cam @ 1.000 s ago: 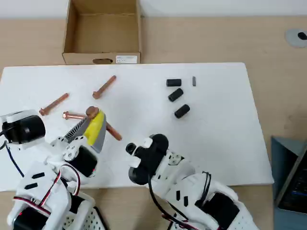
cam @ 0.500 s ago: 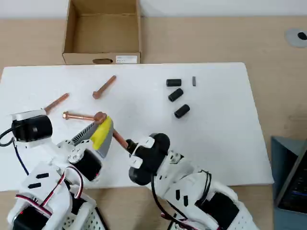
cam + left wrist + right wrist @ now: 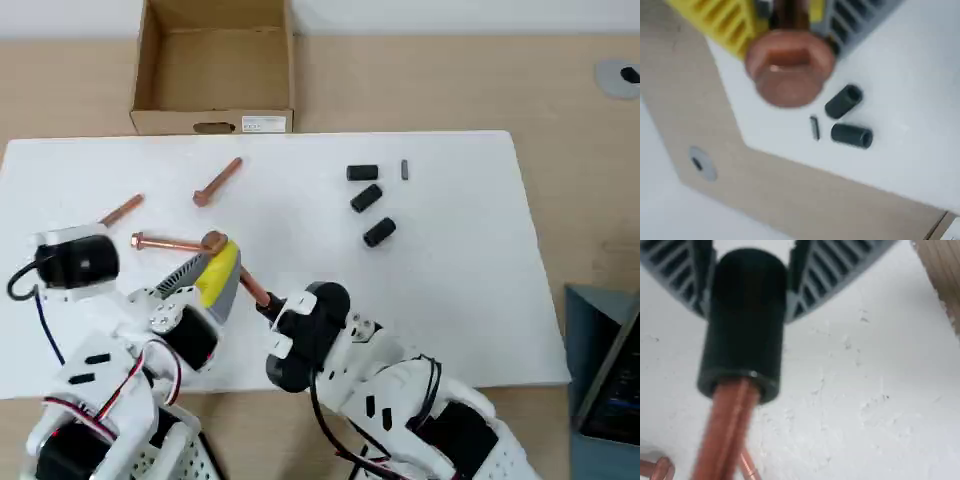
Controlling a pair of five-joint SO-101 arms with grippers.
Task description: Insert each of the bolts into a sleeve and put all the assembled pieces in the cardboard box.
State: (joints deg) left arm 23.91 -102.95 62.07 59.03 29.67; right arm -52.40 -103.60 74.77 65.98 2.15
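My left gripper (image 3: 214,264), with one yellow and one grey finger, is shut on a copper bolt (image 3: 240,272); its broad head (image 3: 790,67) faces the left wrist camera. My right gripper (image 3: 273,305) is shut on a black sleeve (image 3: 745,320) low on the white mat. The bolt's shaft (image 3: 725,435) runs into the sleeve's open end. Three more bolts (image 3: 217,182) (image 3: 121,210) (image 3: 165,242) lie on the mat's left side. Three loose sleeves (image 3: 362,172) (image 3: 366,197) (image 3: 379,232) lie to the right. The cardboard box (image 3: 214,122) stands open at the back.
A small dark pin (image 3: 404,169) lies beside the loose sleeves. The white mat (image 3: 460,280) covers the wooden table. A grey disc (image 3: 618,76) sits at the far right corner, and a dark object (image 3: 605,370) juts in at the right edge.
My left gripper has carried its bolt to the right and nearer the right gripper, and the shaft's tip has met the sleeve. The right arm shifted slightly.
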